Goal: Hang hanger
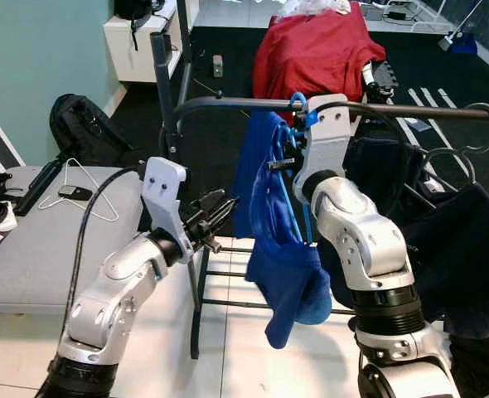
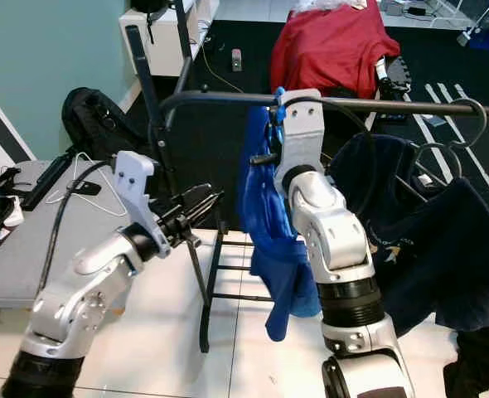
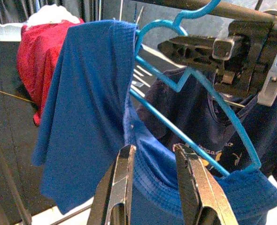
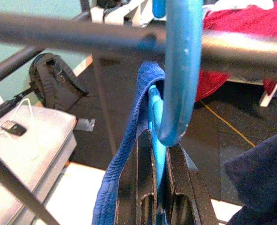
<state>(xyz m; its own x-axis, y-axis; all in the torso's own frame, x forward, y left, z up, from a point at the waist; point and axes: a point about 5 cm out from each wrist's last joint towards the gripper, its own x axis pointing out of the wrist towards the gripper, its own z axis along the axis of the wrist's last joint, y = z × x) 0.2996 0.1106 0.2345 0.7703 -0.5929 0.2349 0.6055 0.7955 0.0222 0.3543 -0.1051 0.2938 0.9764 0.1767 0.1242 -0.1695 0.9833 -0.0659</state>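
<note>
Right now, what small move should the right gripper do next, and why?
Probably open the right gripper and draw it back. The blue hanger already has its hook curled over the dark rail, and the blue shirt hangs from it. The left gripper waits beside the shirt, apart from it.

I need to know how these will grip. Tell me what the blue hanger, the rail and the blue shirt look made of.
Blue hanger: probably plastic or plastic-coated wire; thin, glossy, uniform colour, with small scuffs on its hook.
Rail: likely metal tube with a dark matte finish; round, straight, faint sheen.
Blue shirt: soft knit fabric, matte; it drapes in folds and shows a fine weave and ribbed hem.
</note>
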